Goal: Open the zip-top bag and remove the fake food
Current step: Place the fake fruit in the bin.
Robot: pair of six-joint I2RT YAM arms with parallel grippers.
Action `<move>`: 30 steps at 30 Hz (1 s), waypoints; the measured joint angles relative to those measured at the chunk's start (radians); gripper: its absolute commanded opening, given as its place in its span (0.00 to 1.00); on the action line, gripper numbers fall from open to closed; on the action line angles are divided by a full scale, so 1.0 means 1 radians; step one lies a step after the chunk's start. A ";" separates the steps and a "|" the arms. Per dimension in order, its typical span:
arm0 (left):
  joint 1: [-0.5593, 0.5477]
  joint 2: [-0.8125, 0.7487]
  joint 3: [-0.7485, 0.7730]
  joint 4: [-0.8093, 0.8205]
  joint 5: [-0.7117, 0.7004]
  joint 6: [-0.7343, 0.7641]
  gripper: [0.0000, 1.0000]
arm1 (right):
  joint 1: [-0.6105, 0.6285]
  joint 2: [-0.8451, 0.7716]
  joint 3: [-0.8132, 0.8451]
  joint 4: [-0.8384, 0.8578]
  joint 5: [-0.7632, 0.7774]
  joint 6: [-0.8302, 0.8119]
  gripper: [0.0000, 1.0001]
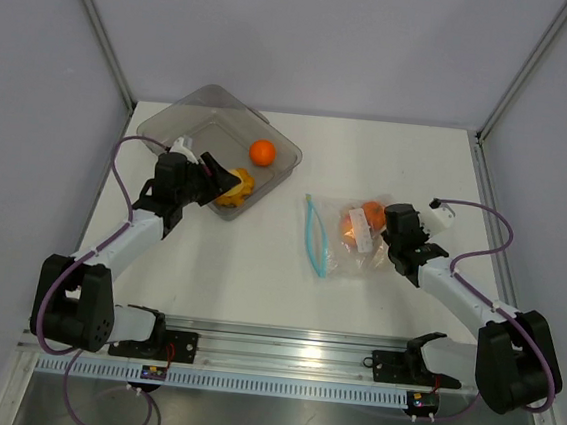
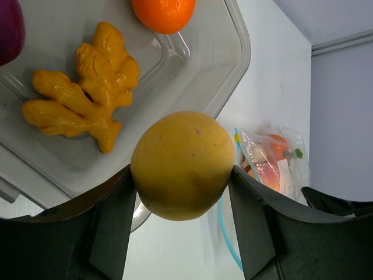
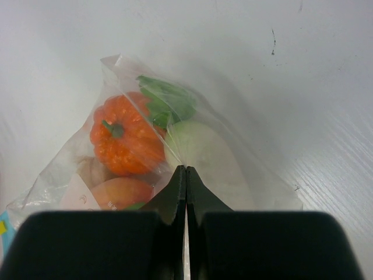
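The clear zip-top bag (image 1: 353, 241) lies right of centre, its teal zip strip (image 1: 311, 237) gaping toward the left. Fake food inside it shows in the right wrist view: an orange pumpkin (image 3: 125, 140), a white piece (image 3: 204, 153), a peach (image 3: 119, 192) and green leaves (image 3: 169, 99). My right gripper (image 3: 186, 170) is shut, pinching the bag's film at its right end. My left gripper (image 2: 180, 178) has a round yellow fruit (image 2: 182, 165) between its fingers, held over the near rim of the grey tray (image 2: 236, 58).
In the grey tray (image 1: 187, 123) lie an orange ball (image 1: 262, 152), a yellow ginger-shaped piece (image 2: 81, 96) and a purple piece (image 2: 9, 29). Metal frame posts run along the table's back corners. Bare white table lies between tray and bag.
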 measured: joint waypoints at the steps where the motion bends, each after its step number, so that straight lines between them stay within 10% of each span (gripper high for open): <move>1: 0.001 0.001 0.000 0.000 -0.006 0.000 0.63 | 0.000 0.001 0.000 0.000 -0.002 0.000 0.00; 15: 0.026 0.047 0.000 -0.032 -0.058 0.008 0.98 | 0.000 0.002 0.000 0.002 -0.008 -0.003 0.00; 30: 0.026 -0.142 -0.097 0.003 -0.061 -0.029 0.99 | 0.000 0.002 0.000 0.004 -0.016 -0.003 0.00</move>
